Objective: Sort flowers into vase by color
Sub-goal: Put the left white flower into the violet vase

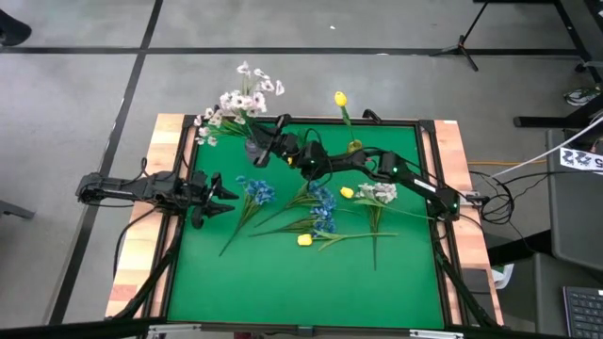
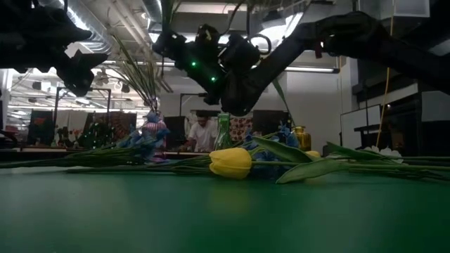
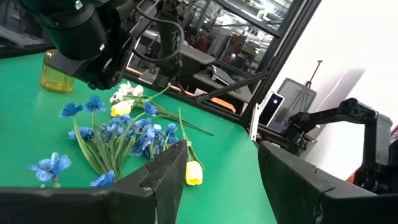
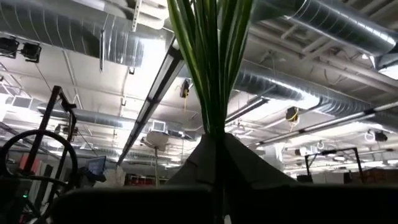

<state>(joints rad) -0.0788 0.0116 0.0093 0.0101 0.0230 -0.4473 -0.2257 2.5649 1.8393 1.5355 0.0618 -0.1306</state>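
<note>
While the right gripper (image 1: 267,143) is clamped on the white flowers (image 1: 240,99), lower their stems vertically into the vase (image 1: 255,148).

Near mat (image 1: 283,292) strip bare; loose flowers (image 1: 316,215) clutter centre; right arm (image 1: 396,174) spans far side.

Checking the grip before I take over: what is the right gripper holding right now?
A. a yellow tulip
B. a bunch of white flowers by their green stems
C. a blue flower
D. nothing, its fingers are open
B: the right gripper is shut on green stems, and the white flowers fan out from it past the table's far edge.
</note>
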